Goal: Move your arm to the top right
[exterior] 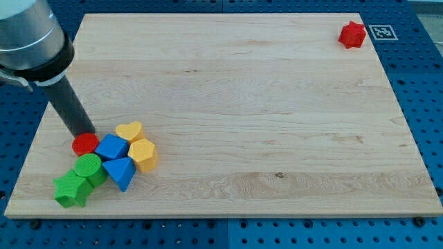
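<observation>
My tip (84, 131) is at the view's lower left, at the upper edge of a red round block (85, 144); whether it touches it I cannot tell. That block belongs to a tight cluster: a blue cube-like block (112, 147), a yellow heart (129, 131), a yellow hexagon (143, 154), a blue triangle (120, 172), a green round block (88, 168) and a green star (71, 190). A red star (352, 34) sits alone at the board's top right corner, far from my tip.
The wooden board (242, 104) fills most of the view on a blue pegboard table. A black-and-white marker tag (381, 32) lies just right of the red star, off the board's edge. The arm's grey body (28, 38) is at the view's top left.
</observation>
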`<state>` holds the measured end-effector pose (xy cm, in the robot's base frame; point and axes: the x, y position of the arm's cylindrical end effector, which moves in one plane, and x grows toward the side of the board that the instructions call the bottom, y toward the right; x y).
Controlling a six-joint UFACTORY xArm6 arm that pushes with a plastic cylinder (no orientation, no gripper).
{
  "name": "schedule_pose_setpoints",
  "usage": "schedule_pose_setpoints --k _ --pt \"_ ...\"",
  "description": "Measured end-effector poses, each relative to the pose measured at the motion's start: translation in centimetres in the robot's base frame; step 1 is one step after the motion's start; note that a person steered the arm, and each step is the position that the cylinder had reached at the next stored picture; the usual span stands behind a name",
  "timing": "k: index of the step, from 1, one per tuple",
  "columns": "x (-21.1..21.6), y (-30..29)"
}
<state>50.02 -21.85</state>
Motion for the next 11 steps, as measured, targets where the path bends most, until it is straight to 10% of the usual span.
schedule_pose_setpoints --k 2,4,9,11 --pt "-5.3 2.1" --pt "-3.5 19.2" --pt "-2.6 35.8" --pt "-13.1 51.8"
